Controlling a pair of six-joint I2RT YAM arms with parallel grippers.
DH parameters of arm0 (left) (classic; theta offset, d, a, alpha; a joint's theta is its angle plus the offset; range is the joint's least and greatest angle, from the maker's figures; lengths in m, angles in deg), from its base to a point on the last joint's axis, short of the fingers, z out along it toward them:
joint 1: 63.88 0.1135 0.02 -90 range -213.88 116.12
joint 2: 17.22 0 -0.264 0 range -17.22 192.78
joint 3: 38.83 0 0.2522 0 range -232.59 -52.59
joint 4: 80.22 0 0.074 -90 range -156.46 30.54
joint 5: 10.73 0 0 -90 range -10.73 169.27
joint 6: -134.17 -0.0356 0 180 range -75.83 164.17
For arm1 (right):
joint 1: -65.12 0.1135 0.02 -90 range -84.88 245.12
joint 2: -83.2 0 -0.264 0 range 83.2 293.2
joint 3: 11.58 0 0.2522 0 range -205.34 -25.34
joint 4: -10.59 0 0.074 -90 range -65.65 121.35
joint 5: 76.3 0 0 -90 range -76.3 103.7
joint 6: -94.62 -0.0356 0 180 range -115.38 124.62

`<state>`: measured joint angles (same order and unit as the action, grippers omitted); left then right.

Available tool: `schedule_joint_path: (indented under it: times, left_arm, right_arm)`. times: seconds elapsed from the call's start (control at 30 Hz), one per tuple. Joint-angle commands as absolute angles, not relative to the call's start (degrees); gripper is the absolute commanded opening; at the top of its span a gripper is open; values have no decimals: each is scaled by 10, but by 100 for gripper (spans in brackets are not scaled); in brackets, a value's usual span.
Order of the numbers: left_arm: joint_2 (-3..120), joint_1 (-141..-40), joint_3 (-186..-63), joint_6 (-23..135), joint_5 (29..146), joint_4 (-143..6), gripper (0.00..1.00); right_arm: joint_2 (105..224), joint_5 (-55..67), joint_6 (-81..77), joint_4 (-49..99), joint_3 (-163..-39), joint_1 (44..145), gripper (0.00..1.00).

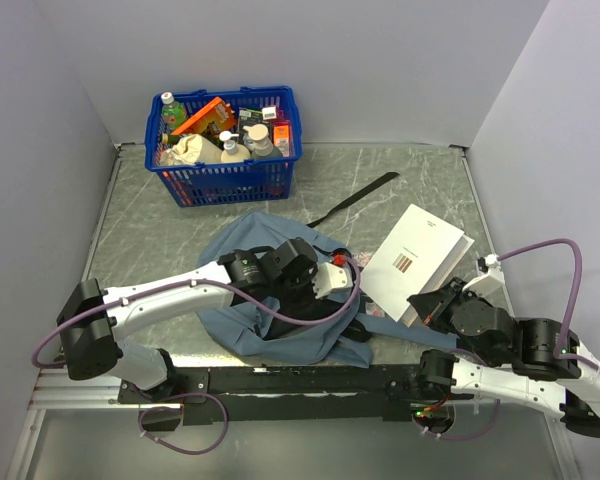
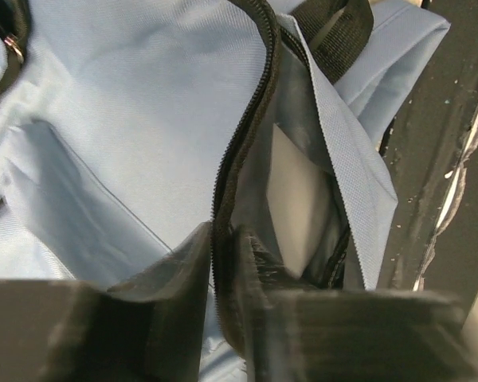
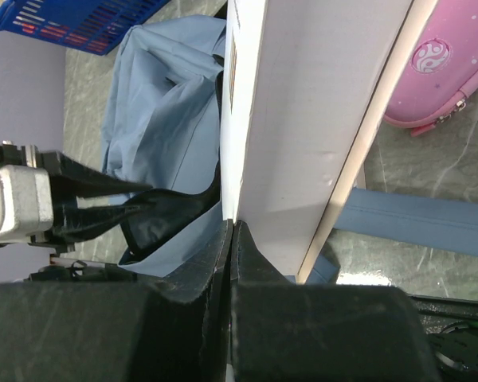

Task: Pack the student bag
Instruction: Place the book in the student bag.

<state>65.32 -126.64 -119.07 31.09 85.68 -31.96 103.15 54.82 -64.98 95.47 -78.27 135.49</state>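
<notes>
between left fingers (image 2: 171, 278): student bag (image 2: 127, 119) zipper (image 2: 243, 151) edge, pinched; right fingers (image 3: 199, 255) clamp white book (image 3: 319, 95).

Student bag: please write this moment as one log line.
left jaws: shut on student bag zipper | right jaws: shut on white book

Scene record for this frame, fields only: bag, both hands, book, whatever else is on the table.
student bag: lying on the table, zipper partly open
left hand: pinching the bag's zipper edge
right hand: shut on the book's edge
white book: tilted, right of the bag, not yet inside
pink pencil case: on the table by the book
blue basket: far side, full of items
black strap: loose on the table
</notes>
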Motion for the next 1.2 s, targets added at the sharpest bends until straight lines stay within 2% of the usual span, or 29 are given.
schedule_joint_path:
  times: [0.0,0.2,0.43,0.57,0.73,0.93,1.17]
  left_arm:
    - [645,-1266,-1180,320,861,-351,1]
    - [622,-1239,-1219,337,768,-347,1]
    - [591,-1146,-1297,349,628,-320,1]
    - [546,-1138,-1278,364,626,-336,1]
    - [501,-1142,-1270,387,693,-316,1]
    - [456,-1156,-1267,379,720,-318,1]
    - [434,-1188,-1234,349,714,-346,1]
  right_arm:
    - [1018,560,-645,938,-812,1358,0]
    - [1025,510,-577,864,-841,1358,0]
    - [1067,472,-524,783,-854,1358,0]
    - [1102,433,-505,715,-841,1358,0]
    - [1152,408,-512,643,-819,1358,0]
    - [1191,359,-604,530,-712,1360,0]
    - [1205,272,-673,440,-655,1372,0]
